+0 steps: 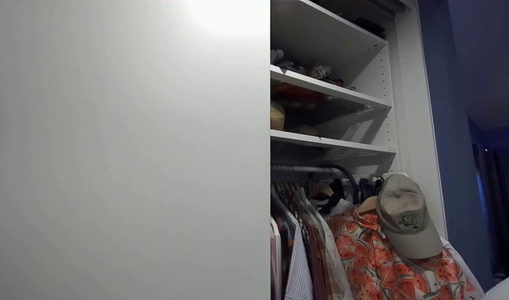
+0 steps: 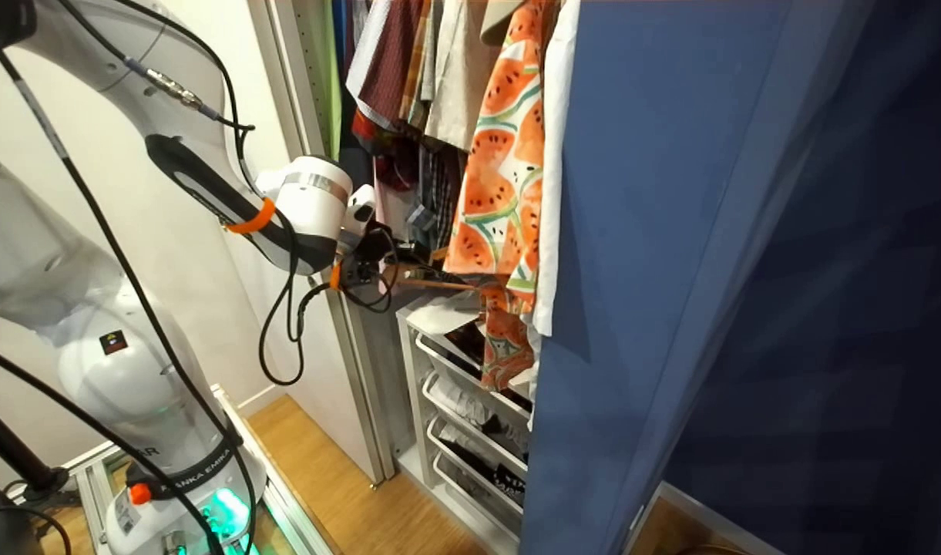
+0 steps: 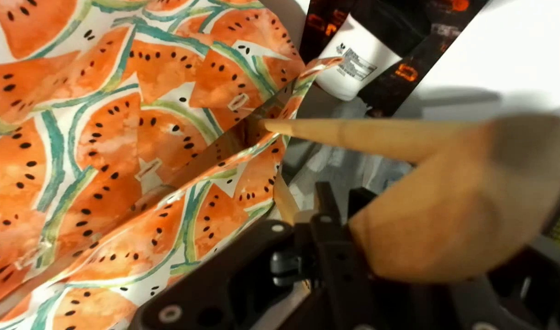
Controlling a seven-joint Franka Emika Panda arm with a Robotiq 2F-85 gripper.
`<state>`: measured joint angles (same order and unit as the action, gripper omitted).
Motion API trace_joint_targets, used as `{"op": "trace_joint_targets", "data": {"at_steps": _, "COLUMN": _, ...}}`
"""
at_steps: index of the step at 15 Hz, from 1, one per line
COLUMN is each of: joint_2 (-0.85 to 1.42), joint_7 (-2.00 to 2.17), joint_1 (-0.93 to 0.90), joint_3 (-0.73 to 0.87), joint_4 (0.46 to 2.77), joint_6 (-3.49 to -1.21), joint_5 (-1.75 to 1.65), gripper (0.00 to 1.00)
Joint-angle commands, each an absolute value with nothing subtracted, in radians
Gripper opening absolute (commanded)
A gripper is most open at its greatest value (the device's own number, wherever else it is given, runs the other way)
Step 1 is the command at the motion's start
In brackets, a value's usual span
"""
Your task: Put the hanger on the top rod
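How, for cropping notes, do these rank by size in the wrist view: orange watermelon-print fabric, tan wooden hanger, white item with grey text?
1. orange watermelon-print fabric
2. tan wooden hanger, close to the camera
3. white item with grey text

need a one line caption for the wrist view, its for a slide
The gripper clasps a wooden hanger, with watermelon-print fabric filling much of the frame's left side.
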<state>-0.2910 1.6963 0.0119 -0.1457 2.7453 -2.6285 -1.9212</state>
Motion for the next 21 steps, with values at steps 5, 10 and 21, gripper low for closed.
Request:
{"op": "trace_joint_targets", "data": {"at_steps": 5, "joint_2": -0.31, "joint_7": 2.008, "joint_1": 0.012, "joint_3": -0.35, "joint_4": 2.743, "joint_6": -2.454, "joint_5": -1.934, "gripper": 0.04}}
{"op": "trace_joint_targets", "data": {"at_steps": 10, "joint_2": -0.282, "joint_7": 2.237, "joint_1": 0.035, "joint_3": -0.406, "joint_4": 2.746, "joint_6": -2.417, "joint_5": -1.898, "gripper": 0.04}}
{"op": "trace_joint_targets", "data": {"at_steps": 21, "joint_2": -0.244, "joint_7": 2.588, "joint_1": 0.094, "joint_3": -0.486, "joint_4": 2.746, "joint_6": -2.224, "joint_5": -2.032, "gripper": 0.04}}
